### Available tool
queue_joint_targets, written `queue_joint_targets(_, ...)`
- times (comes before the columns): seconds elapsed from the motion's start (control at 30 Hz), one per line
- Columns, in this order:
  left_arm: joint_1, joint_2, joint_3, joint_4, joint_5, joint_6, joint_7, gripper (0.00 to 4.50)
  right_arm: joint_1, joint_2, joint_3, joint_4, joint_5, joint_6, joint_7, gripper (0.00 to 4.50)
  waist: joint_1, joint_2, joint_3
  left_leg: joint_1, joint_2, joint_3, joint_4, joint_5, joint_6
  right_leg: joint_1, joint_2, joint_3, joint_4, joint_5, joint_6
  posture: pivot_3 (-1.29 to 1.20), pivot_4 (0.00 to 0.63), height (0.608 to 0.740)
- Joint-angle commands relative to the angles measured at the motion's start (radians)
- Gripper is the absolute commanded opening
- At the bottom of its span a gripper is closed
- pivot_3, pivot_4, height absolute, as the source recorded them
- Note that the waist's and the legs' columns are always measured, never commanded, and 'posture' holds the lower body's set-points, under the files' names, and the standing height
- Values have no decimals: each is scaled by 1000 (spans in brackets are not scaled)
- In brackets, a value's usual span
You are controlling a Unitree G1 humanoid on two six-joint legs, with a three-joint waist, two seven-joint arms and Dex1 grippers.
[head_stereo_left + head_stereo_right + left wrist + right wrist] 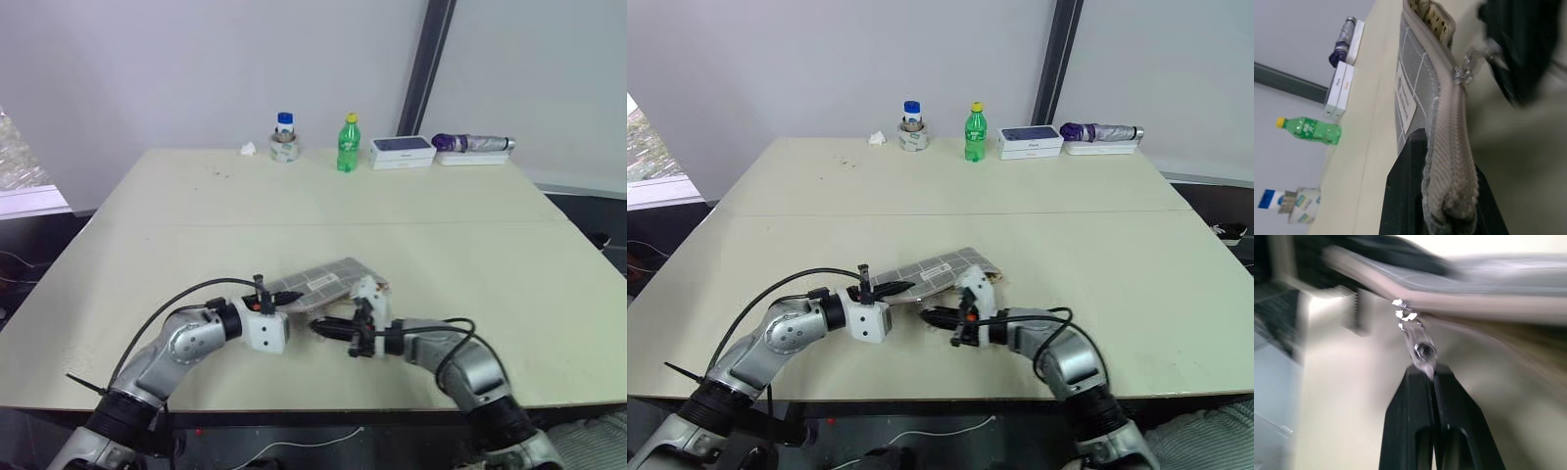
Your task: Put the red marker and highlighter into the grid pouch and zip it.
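Note:
The grid pouch [323,282], grey with white lines and a white label, is held a little above the table near its front edge. My left gripper [290,297] is shut on the pouch's near end, and the left wrist view has the fabric edge clamped between its black fingers [1406,191]. My right gripper [1431,374] is shut on the metal zipper pull tab [1422,351], just to the right of the left gripper, at the pouch's front edge [320,326]. The far end of the pouch gapes open [1432,14]. The red marker and the highlighter are out of view.
Along the table's far edge stand a tape roll with a blue-capped bottle [285,139], a green bottle with a yellow cap [349,145], stacked white boxes [402,152] and a folded purple umbrella [473,143]. The table's front edge [323,406] runs just below both arms.

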Motion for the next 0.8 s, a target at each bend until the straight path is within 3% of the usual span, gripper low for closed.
queue_joint_targets(0.03,7,39,46,-21,-53,-14,-8,0,-51,-86,-105,105,-26,-78,31,33,-2,0,0,0,0,0,0,0,0,0,0,0,0,0,0,0,150,740)
queue_joint_targets(0.23,5,86,76,25,-148,-6,-53,0,-115,-145,-163,276,-85,-216,39,33,-13,0,0,0,1,1,-1,0,0,-1,1,1,0,0,0,0,150,740)
queue_joint_targets(0.33,-4,85,90,45,-186,6,-57,0,-123,-122,-168,285,-82,-257,39,933,-16,0,0,0,1,1,-1,0,0,0,0,1,0,0,0,0,150,740)
queue_joint_targets(0.43,12,72,104,31,-275,73,-102,996,-115,-102,-163,256,-78,-267,48,2383,-21,0,0,0,1,1,-1,0,0,0,0,1,0,0,0,0,150,740)
queue_joint_targets(0.53,44,79,124,13,-303,82,-117,2561,-101,-116,-160,245,-93,-278,64,4089,-23,0,0,0,1,1,-1,0,0,0,0,1,0,0,0,0,150,740)
queue_joint_targets(0.57,63,67,156,0,-340,105,-100,2945,-89,-128,-167,237,-94,-282,73,4473,-23,0,0,0,1,1,-1,0,0,0,0,1,0,0,0,0,150,740)
queue_joint_targets(0.67,120,28,227,-40,-431,196,-61,4322,-26,-164,-202,162,-57,-273,112,4500,-19,0,0,0,2,0,-1,0,0,0,-1,0,-1,0,0,0,150,740)
queue_joint_targets(0.8,199,2,269,-158,-556,309,-90,4322,16,-175,-237,77,-14,-233,116,4500,-22,0,0,0,2,0,-1,0,0,0,-2,1,-1,0,0,0,150,740)
